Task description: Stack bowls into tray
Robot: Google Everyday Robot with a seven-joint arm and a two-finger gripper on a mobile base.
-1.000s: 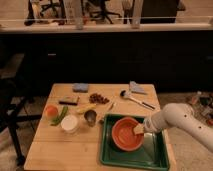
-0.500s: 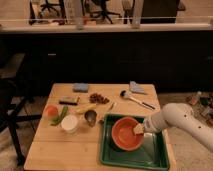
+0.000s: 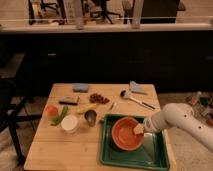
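- The green tray (image 3: 152, 154) sits at the front right corner of the wooden bench (image 3: 50, 150), close to both edges.
- The front left part of the bench is bare wood — that is where the open room is.
- The gripper (image 3: 139, 129) is over the right rim of the orange-red bowl (image 3: 126, 135), which lies inside the tray (I cannot tell whether it is gripping the rim).
- The orange-red bowl is wide, round and shallow.
- The small white bowl (image 3: 69, 123) stands left of the tray, near the front left area — well apart from the gripper.
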